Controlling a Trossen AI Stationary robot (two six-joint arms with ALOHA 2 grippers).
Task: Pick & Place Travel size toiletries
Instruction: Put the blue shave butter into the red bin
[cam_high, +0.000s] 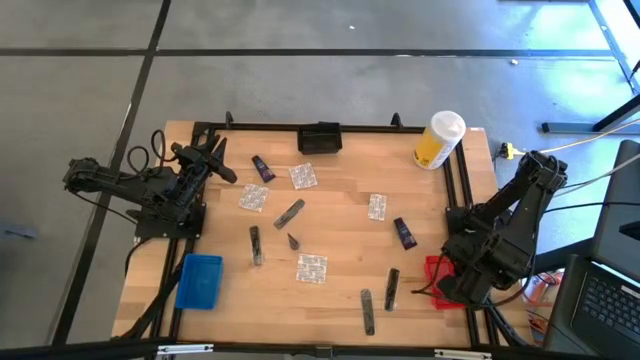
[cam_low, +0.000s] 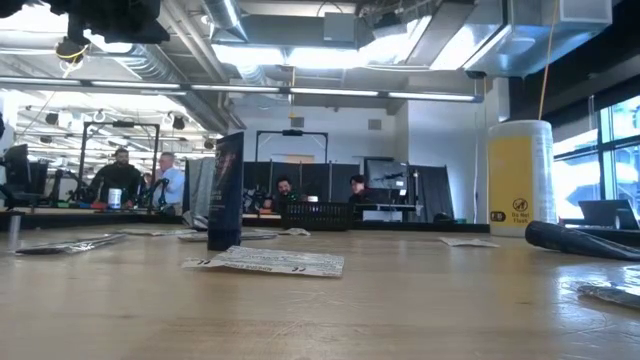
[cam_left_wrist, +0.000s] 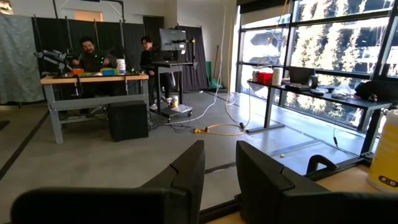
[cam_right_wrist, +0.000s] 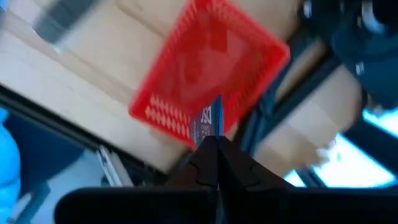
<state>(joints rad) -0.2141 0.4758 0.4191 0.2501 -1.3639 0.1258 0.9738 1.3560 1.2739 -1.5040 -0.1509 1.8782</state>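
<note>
The travel size toiletries lie spread on the wooden table: foil sachets (cam_high: 303, 177) (cam_high: 312, 268), grey sticks (cam_high: 289, 213) (cam_high: 368, 311) and dark tubes (cam_high: 262, 168) (cam_high: 404, 233). My right gripper (cam_right_wrist: 214, 142) hangs over the red tray (cam_right_wrist: 211, 68) at the table's near right corner, shut on a small dark toiletry item (cam_right_wrist: 209, 122) with pale print. My left gripper (cam_left_wrist: 221, 177) stands open at the far left (cam_high: 215, 160), pointing level, with nothing between its fingers. My right gripper pinches the small dark item between its two fingertips, by the end (cam_right_wrist: 211, 134) nearest them. The fingers point down from above. The item's free end sticks out below the fingertips, lifted clear above the red tray's near rim.
A blue tray (cam_high: 199, 280) lies at the near left corner. A tall yellow container with a white cap (cam_high: 439, 140) stands at the far right, and a black box (cam_high: 319, 138) at the far edge. A black frame (cam_high: 460, 190) runs along the table's sides. People sit at desks beyond.
</note>
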